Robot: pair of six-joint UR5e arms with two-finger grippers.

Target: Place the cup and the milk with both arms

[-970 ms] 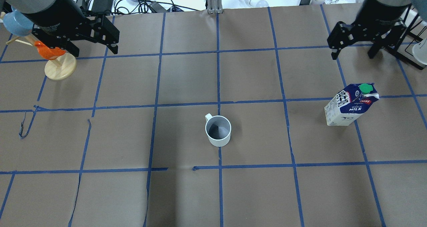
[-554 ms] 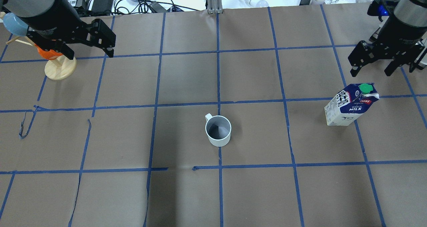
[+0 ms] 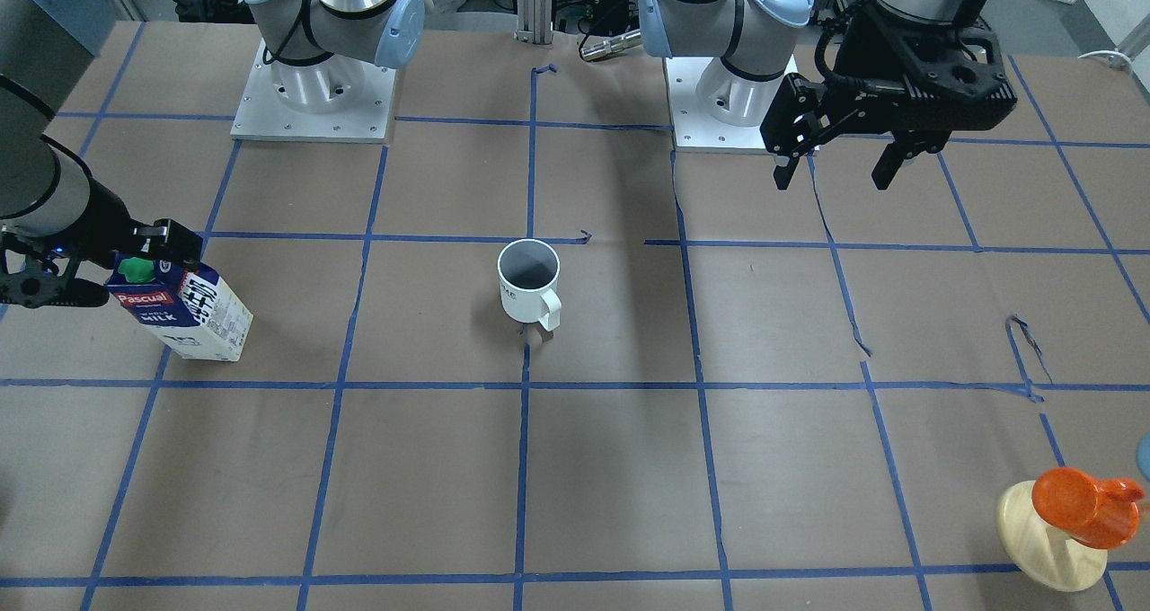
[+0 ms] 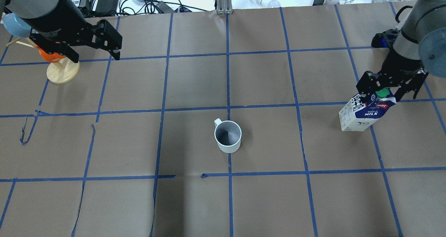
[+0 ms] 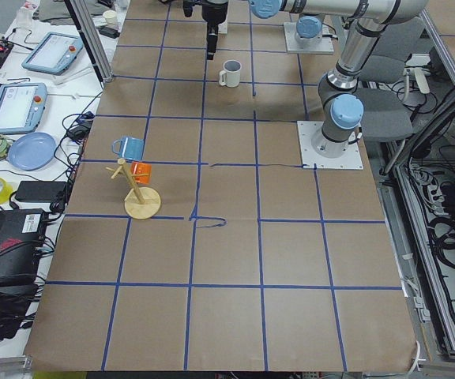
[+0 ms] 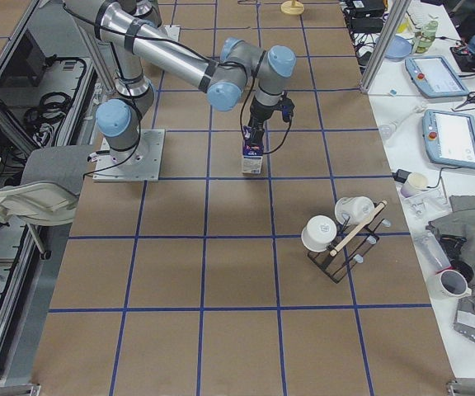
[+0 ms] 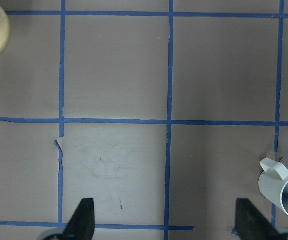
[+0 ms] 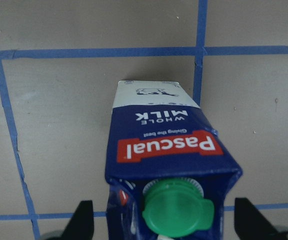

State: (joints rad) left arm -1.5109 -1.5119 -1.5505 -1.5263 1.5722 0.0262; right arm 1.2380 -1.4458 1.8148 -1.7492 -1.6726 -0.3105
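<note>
Right wrist-mounted: boxy gable-top milk, round green cap.

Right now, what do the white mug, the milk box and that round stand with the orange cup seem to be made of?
The cup looks like glazed ceramic: smooth white wall, thick rim, grey inside. The milk carton seems coated printed cardboard, with folded creases at its top and a green plastic-looking cap. The stand looks like pale unpainted wood.
</note>
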